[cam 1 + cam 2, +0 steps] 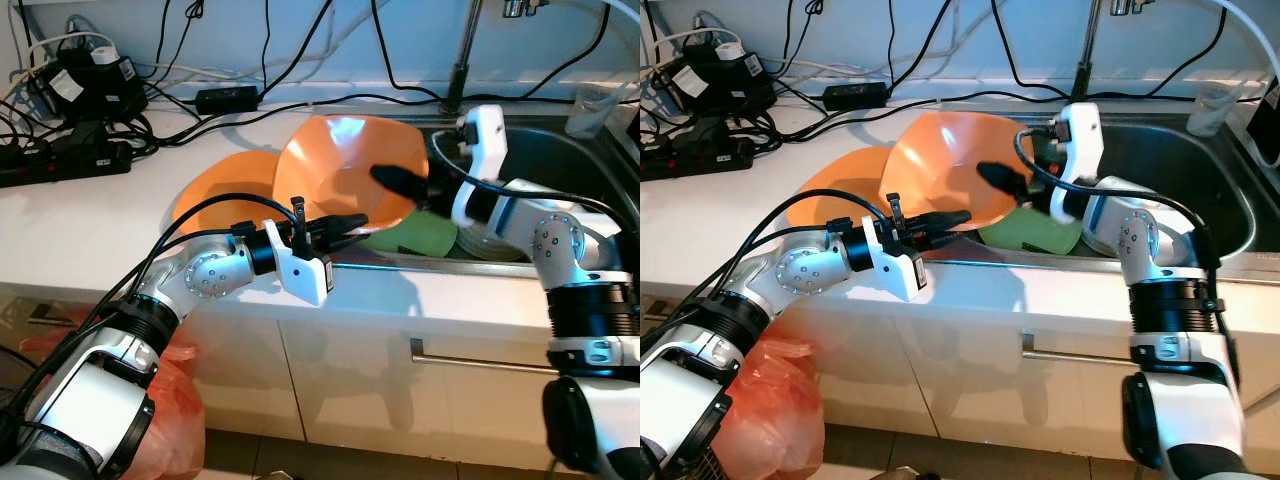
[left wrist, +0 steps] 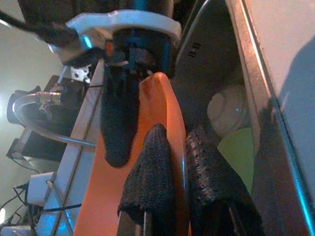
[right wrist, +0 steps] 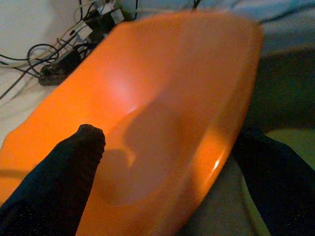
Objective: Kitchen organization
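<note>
Orange plastic dominates the left eye view: a tilted orange bowl (image 1: 345, 170) is held over the sink (image 1: 560, 170) edge, the right gripper (image 1: 400, 185) with one finger inside it, the left gripper (image 1: 345, 222) at its lower rim. An orange plate (image 1: 215, 190) lies on the desk (image 1: 90, 230) just behind; a green dish (image 1: 420, 238) waits in the sink, so sorting looks barely begun. Cables and a power strip (image 1: 65, 160) crowd the desk's back.

Right eye view: same scene, plus an orange bag (image 1: 775, 405) on the floor.

Left wrist view: jaws clamped on the bowl's rim.

Right wrist view: jaws astride the bowl's wall, wide open, not gripping it.
</note>
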Robot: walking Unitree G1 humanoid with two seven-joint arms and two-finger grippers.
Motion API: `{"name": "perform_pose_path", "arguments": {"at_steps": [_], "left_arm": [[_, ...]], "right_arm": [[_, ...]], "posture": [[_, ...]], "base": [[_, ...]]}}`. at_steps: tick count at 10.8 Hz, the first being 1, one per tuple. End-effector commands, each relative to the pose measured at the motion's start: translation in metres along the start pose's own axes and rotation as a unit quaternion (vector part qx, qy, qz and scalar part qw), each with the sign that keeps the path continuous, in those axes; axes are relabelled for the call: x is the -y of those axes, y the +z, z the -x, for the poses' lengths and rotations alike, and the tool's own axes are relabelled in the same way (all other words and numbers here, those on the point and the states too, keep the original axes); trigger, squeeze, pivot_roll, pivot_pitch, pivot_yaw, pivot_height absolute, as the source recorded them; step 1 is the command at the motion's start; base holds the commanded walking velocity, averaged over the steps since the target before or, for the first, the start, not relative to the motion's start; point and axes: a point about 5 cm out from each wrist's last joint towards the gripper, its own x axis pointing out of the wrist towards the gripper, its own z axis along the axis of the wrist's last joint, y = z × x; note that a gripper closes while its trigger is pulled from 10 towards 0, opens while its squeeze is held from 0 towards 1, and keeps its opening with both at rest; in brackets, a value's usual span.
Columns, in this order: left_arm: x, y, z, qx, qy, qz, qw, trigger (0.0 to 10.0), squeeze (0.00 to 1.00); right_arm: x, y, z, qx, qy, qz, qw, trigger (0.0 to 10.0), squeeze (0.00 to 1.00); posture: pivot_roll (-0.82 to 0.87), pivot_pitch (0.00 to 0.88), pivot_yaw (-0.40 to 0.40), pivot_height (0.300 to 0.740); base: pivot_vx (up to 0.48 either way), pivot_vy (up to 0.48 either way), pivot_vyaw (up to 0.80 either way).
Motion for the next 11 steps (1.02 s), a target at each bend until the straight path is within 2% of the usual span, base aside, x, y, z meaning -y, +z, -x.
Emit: {"name": "perform_pose_path", "arguments": {"at_steps": [1,2,3,4,11], "left_arm": [[-0.0142,0.0040,-0.0027,0.017,0.024,-0.022,0.999,0.0,0.00],[-0.0128,0.0055,-0.0031,0.021,0.026,-0.021,0.999,0.0,0.00],[-0.0112,0.0064,-0.0040,0.024,0.028,-0.019,0.999,0.0,0.00],[-0.0107,0.0074,-0.0052,0.028,0.029,-0.019,0.999,0.0,0.00],[-0.0063,0.0135,-0.0094,0.048,0.031,-0.015,0.998,0.0,0.00]], "right_arm": [[-0.0021,0.0026,-0.0014,0.000,0.013,-0.021,1.000,10.0,0.00],[0.0002,-0.0007,-0.0029,-0.005,0.012,-0.042,0.999,10.0,0.00],[0.0002,0.0008,-0.0038,-0.004,0.018,-0.051,0.999,4.1,0.00],[0.0007,0.0037,-0.0038,0.000,0.019,-0.057,0.998,0.0,0.00],[0.0030,-0.0017,-0.0068,-0.005,0.014,-0.065,0.998,0.0,0.00]], "posture": [[-0.09,0.000,0.099,0.740],[-0.09,0.000,0.097,0.740],[-0.09,0.000,0.096,0.740],[-0.09,0.000,0.098,0.740],[-0.10,0.000,0.106,0.740]], "base": [[0.000,0.000,0.00],[0.000,0.000,0.00],[0.000,0.000,0.00],[0.000,0.000,0.00],[0.000,0.000,0.00]]}}
